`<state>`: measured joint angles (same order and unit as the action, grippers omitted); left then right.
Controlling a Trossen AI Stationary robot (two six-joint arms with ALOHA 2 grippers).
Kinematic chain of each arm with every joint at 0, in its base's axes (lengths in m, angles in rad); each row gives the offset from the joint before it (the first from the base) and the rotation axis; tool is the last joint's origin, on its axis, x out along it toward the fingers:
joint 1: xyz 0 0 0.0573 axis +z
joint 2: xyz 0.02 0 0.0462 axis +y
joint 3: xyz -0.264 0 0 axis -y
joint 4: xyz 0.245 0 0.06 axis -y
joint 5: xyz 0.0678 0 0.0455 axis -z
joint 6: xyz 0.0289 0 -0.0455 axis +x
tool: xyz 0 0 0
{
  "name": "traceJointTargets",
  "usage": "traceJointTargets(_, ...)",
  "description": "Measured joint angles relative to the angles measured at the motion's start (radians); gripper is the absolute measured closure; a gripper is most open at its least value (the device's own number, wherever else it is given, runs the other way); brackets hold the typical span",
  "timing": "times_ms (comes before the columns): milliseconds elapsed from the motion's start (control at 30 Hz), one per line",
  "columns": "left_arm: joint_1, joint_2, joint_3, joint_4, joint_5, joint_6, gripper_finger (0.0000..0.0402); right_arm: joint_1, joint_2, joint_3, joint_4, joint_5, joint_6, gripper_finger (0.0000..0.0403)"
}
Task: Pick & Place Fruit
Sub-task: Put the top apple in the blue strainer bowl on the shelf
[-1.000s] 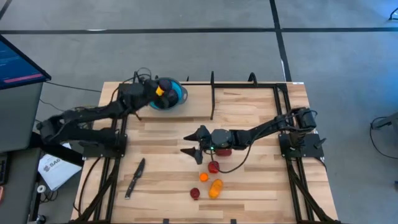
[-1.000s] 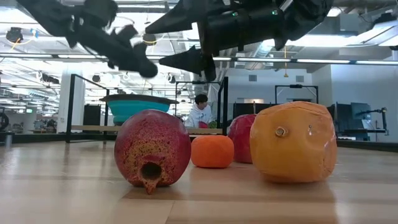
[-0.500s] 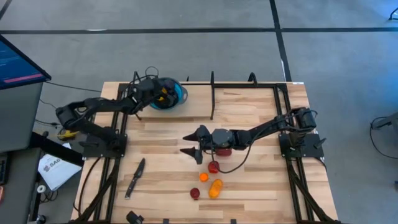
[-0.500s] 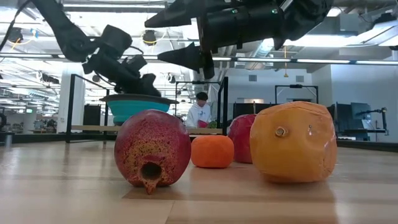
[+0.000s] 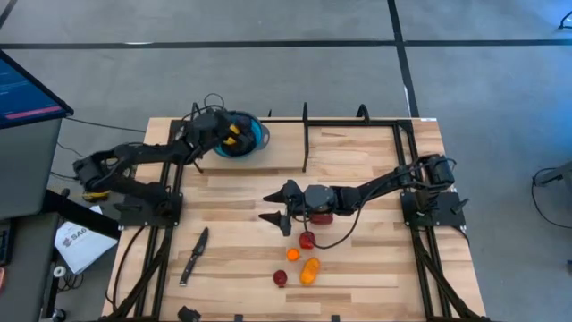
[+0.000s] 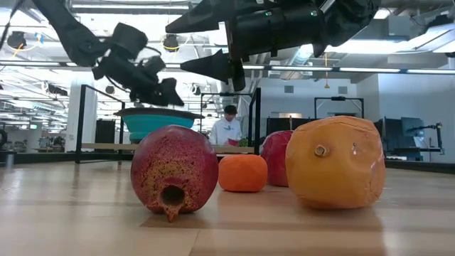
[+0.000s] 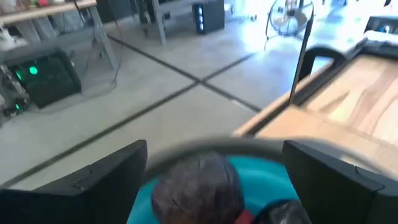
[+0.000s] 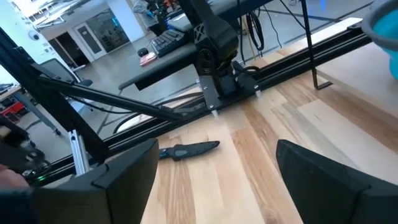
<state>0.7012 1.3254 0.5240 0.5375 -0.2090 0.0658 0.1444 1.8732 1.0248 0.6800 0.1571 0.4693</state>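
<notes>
Since a second ago the left arm has dipped a little, and its left gripper (image 5: pixel 234 136) now hangs over the blue bowl (image 5: pixel 256 134) near the back-left corner; half a second ago it sat a touch lower against the bowl's rim. Its fingers (image 7: pixel 93 177) are spread wide and empty in the left wrist view, with a dark rounded fruit (image 7: pixel 198 186) lying in the bowl between them. My judgement is that a fruit has just been dropped and this arm is free for the next one.

The right arm has not shifted. Its right gripper (image 5: pixel 279 207) hovers mid-surface, fingers wide, holding nothing, just beside the fruits that remain.

Four fruits are left toward the front edge: a red one (image 5: pixel 307 240), a small orange one (image 5: pixel 292 254), a larger yellow-orange one (image 5: pixel 310 270) and a dark red pomegranate (image 5: pixel 281 278), all untouched. A knife (image 5: pixel 194 254) lies near the front-left corner.

No brand or label on the surface can be read; a white paper on the floor by the left side carries print that begins "SA", the rest too unclear to make out.
</notes>
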Motion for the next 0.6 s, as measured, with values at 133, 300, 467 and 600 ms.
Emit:
traceJointTargets(133,-0.025,-0.119,0.000,-0.060,0.019,0.000,0.0037,-0.001,-0.011,0.000,-0.040,-0.001,-0.009,0.0085)
traceJointTargets(300,-0.129,-0.294,0.000,-0.137,0.182,0.003,0.0054,0.000,-0.110,0.000,-0.265,0.003,-0.055,0.0085)
traceJointTargets(467,-0.359,-0.390,0.000,-0.168,0.252,0.057,0.0081,0.045,-0.256,0.000,-0.545,0.092,-0.113,0.0085)
traceJointTargets(600,-0.586,-0.379,0.000,-0.169,0.173,0.138,0.0097,0.117,-0.372,0.000,-0.812,0.196,-0.093,0.0085)
